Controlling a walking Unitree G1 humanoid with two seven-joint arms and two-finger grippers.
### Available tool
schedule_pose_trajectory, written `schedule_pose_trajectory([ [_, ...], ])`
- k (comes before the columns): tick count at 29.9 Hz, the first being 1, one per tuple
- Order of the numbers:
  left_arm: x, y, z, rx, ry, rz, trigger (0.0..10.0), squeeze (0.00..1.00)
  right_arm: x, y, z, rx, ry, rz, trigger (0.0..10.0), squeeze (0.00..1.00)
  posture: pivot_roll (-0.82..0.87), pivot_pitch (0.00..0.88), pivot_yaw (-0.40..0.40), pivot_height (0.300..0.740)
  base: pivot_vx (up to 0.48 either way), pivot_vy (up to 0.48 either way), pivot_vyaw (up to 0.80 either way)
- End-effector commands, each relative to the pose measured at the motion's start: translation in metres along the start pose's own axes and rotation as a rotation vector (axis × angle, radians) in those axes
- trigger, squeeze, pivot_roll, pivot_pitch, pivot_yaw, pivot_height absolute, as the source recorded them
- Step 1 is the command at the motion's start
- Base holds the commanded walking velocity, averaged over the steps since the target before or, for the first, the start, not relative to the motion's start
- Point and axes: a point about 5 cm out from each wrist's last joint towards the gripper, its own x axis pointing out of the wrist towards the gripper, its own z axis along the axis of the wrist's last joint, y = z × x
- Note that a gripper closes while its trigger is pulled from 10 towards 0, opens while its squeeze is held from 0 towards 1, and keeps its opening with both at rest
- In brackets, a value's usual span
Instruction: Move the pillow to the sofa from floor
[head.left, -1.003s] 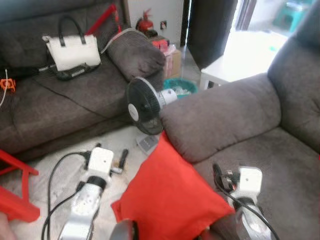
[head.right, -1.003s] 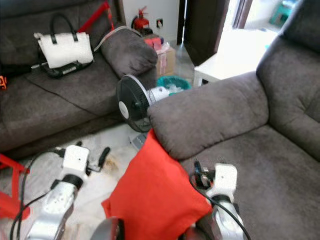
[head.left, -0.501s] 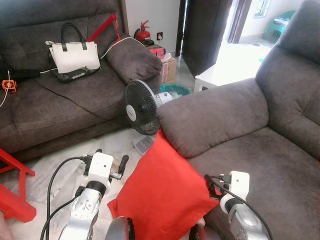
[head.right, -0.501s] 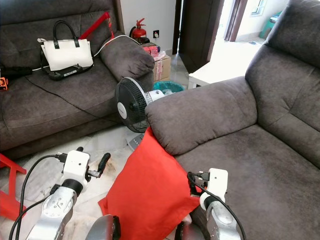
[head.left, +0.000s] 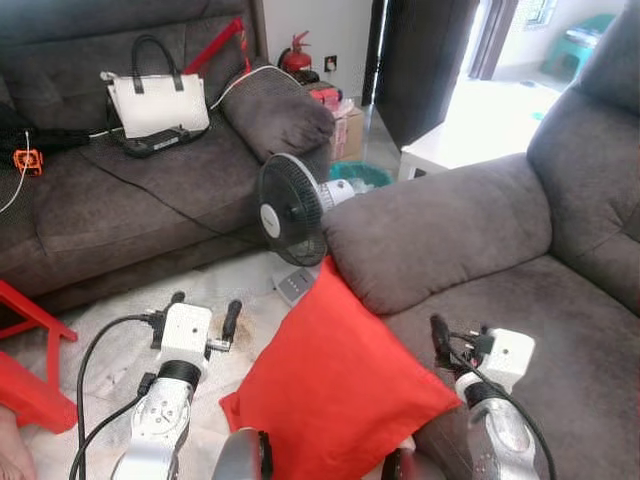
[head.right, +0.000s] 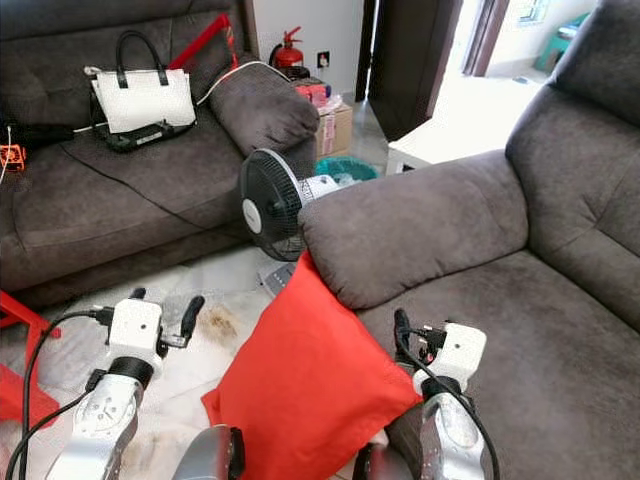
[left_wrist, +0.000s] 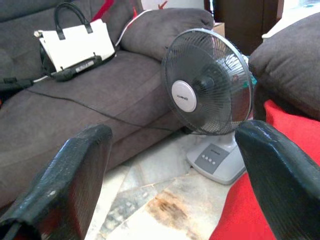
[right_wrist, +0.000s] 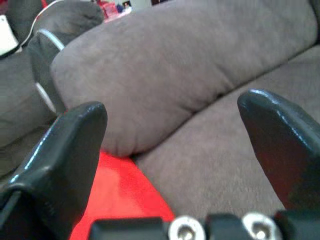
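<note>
Pale marble floor (head.left: 120, 320) between two grey sofas; on the far sofa (head.left: 120, 190) one white handbag (head.left: 158, 103); one black fan (head.left: 290, 210) stands beside the near sofa (head.left: 450, 240); one red pillow (head.left: 335, 385) leans against its front, on the floor; left gripper (left_wrist: 165, 165) and right gripper (right_wrist: 170, 150) both spread wide, holding nothing.

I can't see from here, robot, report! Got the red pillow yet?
Left gripper open. Right gripper open, over sofa seat. Red pillow between arms, leaning on sofa armrest. Fan stands close behind.
</note>
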Motion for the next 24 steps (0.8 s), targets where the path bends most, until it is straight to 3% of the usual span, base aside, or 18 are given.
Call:
schedule_pose_trajectory([
  [1, 0.003, 0.0, 0.006, 0.015, -0.032, 0.005, 10.0, 0.0, -0.004, 0.005, 0.004, -0.035, -0.034, 0.019, 10.0, 0.0, 0.09, 0.0, -0.006, 0.618, 0.0, 0.0, 0.0],
  [6, 0.002, -0.003, 0.005, 0.018, -0.033, 0.0, 10.0, 0.0, -0.014, 0.011, 0.001, -0.086, -0.031, 0.061, 10.0, 0.0, 0.08, 0.0, -0.006, 0.618, 0.0, 0.0, 0.0],
  [13, 0.002, -0.005, 0.005, 0.018, -0.032, -0.002, 10.0, 0.0, -0.009, 0.008, -0.001, -0.102, 0.013, 0.048, 10.0, 0.0, 0.09, 0.0, -0.009, 0.618, 0.0, 0.0, 0.0],
  [24, 0.0, -0.005, 0.002, 0.018, -0.019, -0.003, 10.0, 0.0, -0.013, 0.015, -0.005, -0.12, 0.048, 0.066, 10.0, 0.0, 0.09, 0.0, -0.015, 0.558, 0.0, 0.0, 0.0],
])
